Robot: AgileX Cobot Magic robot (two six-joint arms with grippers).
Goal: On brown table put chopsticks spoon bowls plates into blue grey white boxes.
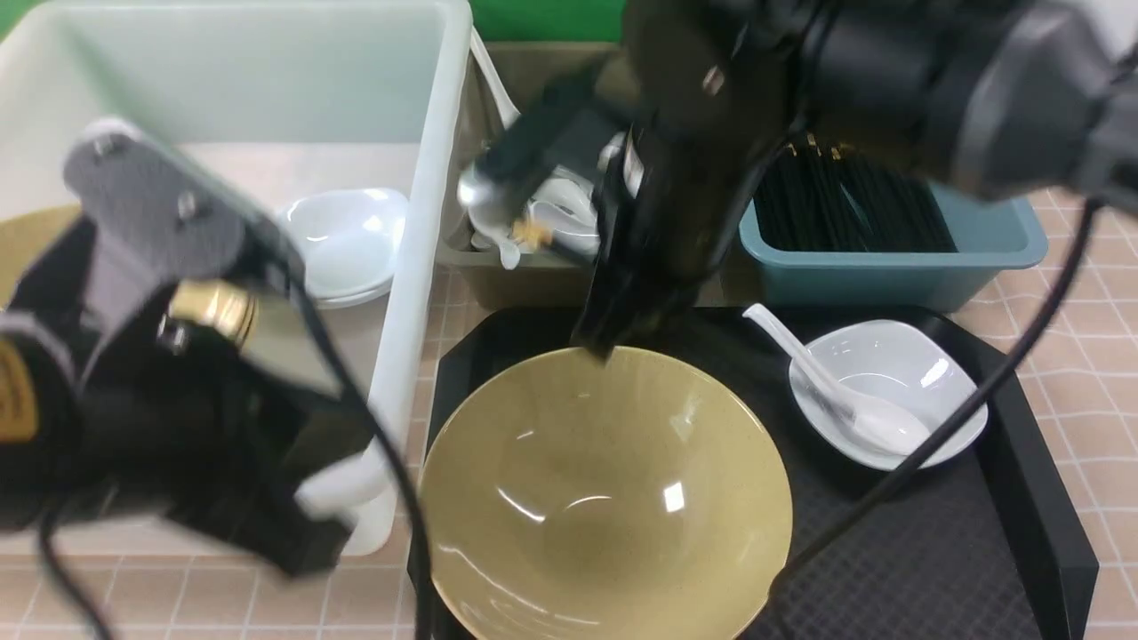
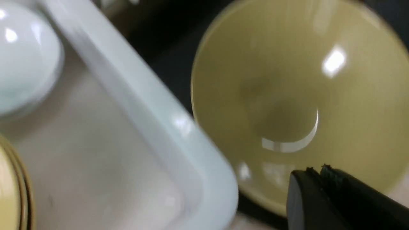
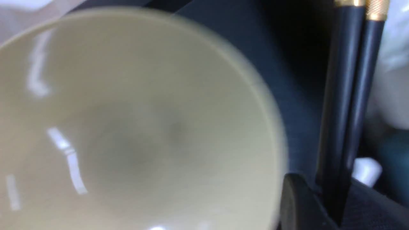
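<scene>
A large tan bowl (image 1: 605,498) sits on a black tray (image 1: 1022,498), with a small white bowl (image 1: 925,364) holding a white spoon (image 1: 827,382) to its right. My right gripper (image 3: 332,207) hangs over the tan bowl's far rim, shut on a pair of black chopsticks (image 3: 338,127) with gold ends. My left gripper (image 2: 316,172) is shut with nothing in it, at the near corner of the white box (image 2: 153,121) beside the tan bowl (image 2: 303,95). The blue box (image 1: 889,258) holds several black chopsticks (image 1: 853,204).
The white box (image 1: 418,267) at the left contains stacked white bowls (image 1: 347,240) and a tan dish (image 1: 27,240). The grey box (image 1: 524,280) behind the tray holds several white spoons (image 1: 551,213). The right arm's cable (image 1: 978,400) crosses the tray.
</scene>
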